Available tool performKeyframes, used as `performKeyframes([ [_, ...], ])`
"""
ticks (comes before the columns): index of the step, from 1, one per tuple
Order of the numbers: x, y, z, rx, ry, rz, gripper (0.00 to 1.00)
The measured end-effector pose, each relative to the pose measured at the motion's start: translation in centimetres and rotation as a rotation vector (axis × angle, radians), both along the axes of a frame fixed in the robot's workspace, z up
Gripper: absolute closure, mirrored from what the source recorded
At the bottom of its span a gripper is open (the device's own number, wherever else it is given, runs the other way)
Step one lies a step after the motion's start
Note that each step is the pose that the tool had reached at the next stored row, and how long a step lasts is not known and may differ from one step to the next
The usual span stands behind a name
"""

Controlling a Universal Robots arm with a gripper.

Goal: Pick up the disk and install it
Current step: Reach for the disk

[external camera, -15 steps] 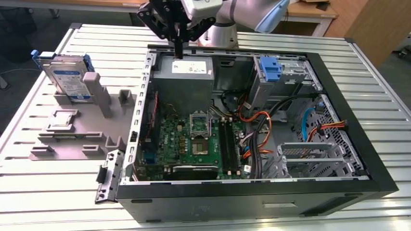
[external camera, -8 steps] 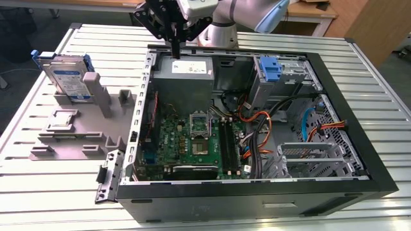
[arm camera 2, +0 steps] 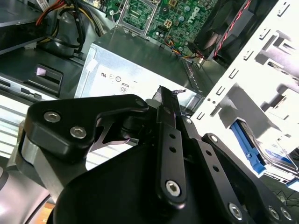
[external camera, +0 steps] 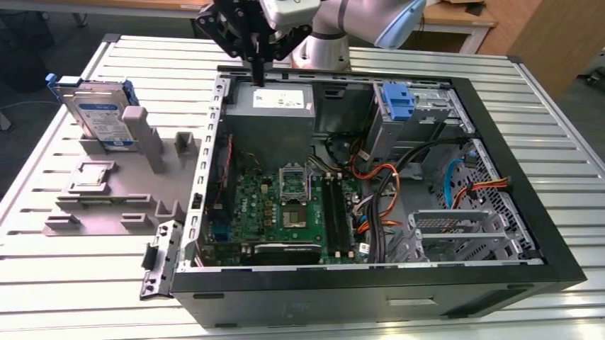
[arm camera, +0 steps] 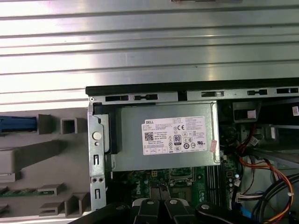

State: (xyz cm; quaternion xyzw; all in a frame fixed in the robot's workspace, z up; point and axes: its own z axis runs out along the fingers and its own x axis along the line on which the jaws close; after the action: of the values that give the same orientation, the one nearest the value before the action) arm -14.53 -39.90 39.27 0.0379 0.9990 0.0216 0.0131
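Observation:
The disk [external camera: 102,117] stands upright on its edge in a grey holder [external camera: 113,191] on the table, at the exterior view's left of the open computer case [external camera: 529,234]. It shows a white-and-blue label and a blue bracket, whose end also appears in the first wrist view [arm camera: 16,124]. My gripper [external camera: 257,79] hangs over the case's back wall, just above the grey power-supply box [external camera: 274,106]. Its fingers are shut together with nothing between them. In both wrist views the gripper [arm camera 2: 164,93] [arm camera: 161,203] is over the power-supply box [arm camera: 166,137], well apart from the disk.
Inside the case lie a green motherboard [external camera: 283,205], orange and black cables [external camera: 378,184], a silver cage with a blue latch [external camera: 402,106] and another metal cage [external camera: 458,230]. A removed side latch piece [external camera: 156,262] leans at the case's front corner. The table is ribbed metal [external camera: 85,283].

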Motion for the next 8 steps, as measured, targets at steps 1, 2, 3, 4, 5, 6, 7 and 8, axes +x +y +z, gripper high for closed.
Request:
performKeyframes([
  [1,-0.06,0.00,0.00,0.0000,0.0000,0.000,0.90],
  [2,-0.13,0.00,0.00,0.0000,0.0001,0.000,0.90],
  [3,-0.22,0.00,0.00,0.0000,0.0001,0.000,0.90],
  [4,-0.34,0.00,0.00,0.0000,0.0000,0.000,0.90],
  [5,-0.48,0.00,0.00,-0.0001,0.0001,0.000,0.90],
  [6,-0.61,0.00,-0.01,-0.0001,0.0000,0.000,0.90],
  [7,-0.72,0.00,-0.01,0.0000,0.0000,0.000,0.90],
  [8,-0.84,0.00,-0.02,0.0000,0.0000,0.000,0.90],
])
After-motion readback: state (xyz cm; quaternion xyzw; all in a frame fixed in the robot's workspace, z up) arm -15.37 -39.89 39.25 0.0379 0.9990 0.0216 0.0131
